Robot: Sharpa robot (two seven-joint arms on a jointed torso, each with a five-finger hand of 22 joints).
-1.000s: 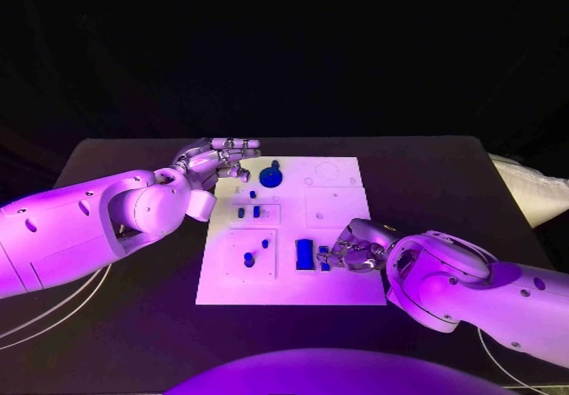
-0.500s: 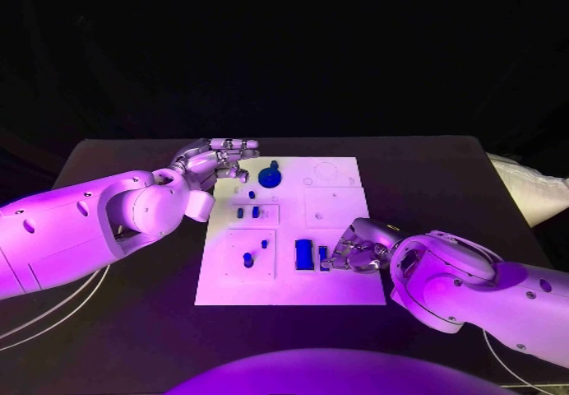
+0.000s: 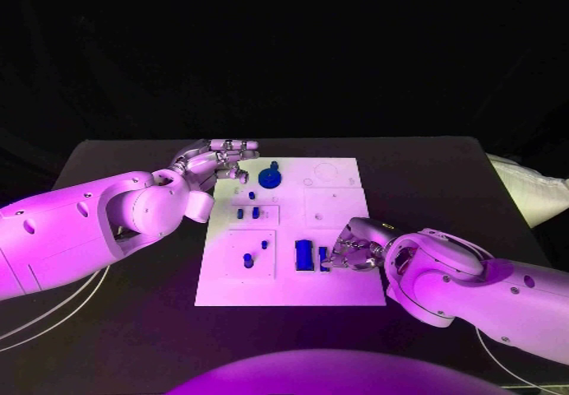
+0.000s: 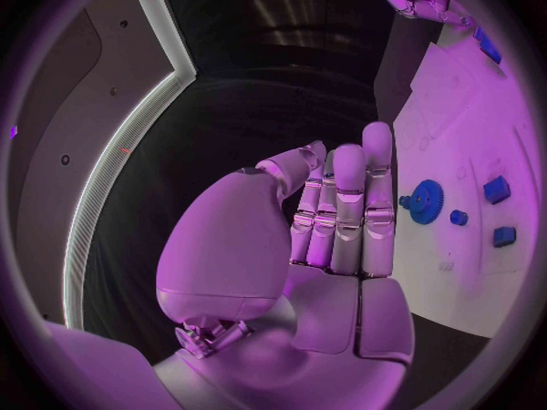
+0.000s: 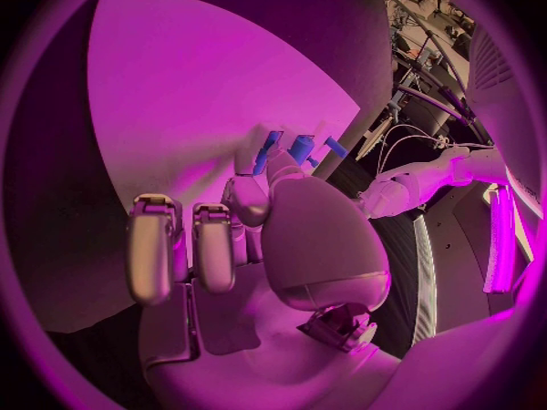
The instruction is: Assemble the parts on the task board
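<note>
Task board point(image 3: 320, 284) flat mid-bench point(image 3: 451, 164), unchanged. Left hand point(image 3: 219, 160) parked as before at board's far left corner beside blue gear point(image 3: 270, 176), fingers straight and together, empty. Right hand point(image 3: 352, 251) nudged slightly inward at near edge, fingers curled onto small blue part point(image 3: 324, 257) next to blue block point(image 3: 305, 253). Likely seating it. Actual grip hidden behind the fingers; can't tell.

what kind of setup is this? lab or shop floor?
Probably a lab or demo test cell: a white task board with small blue parts on a black table, dark surroundings, and cabling and rig hardware beyond it.
</note>
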